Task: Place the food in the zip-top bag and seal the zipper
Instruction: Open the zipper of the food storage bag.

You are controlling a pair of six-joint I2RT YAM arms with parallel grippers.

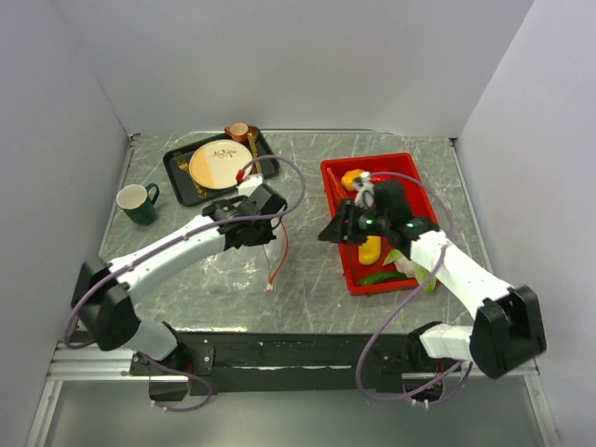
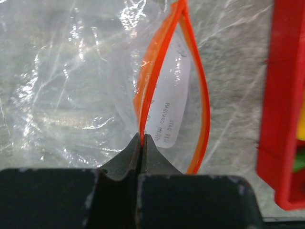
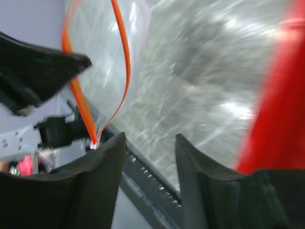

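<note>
The clear zip-top bag [image 2: 71, 95] hangs with its mouth open, and its orange-red zipper [image 2: 152, 62] forms a loop. My left gripper [image 2: 142, 138] is shut on one lip of the zipper; in the top view it [image 1: 277, 210] holds the strip [image 1: 282, 247] above the table. My right gripper [image 3: 147, 143] is open and empty beside the bag's mouth, with the white slider [image 3: 94, 144] well away from it, at the near end of the zipper loop. In the top view it [image 1: 328, 231] sits just left of the red tray [image 1: 410, 164]. The tray holds a yellow mango [image 1: 354, 177], a green chili [image 1: 382, 277] and a cauliflower [image 1: 406, 265].
A dark tray [image 1: 179, 177] with a beige plate [image 1: 222, 163] and a brown cup [image 1: 238, 131] stands at the back left. A green mug [image 1: 138, 203] is at the left. The red tray's wall [image 2: 286, 105] is close to the right of the bag.
</note>
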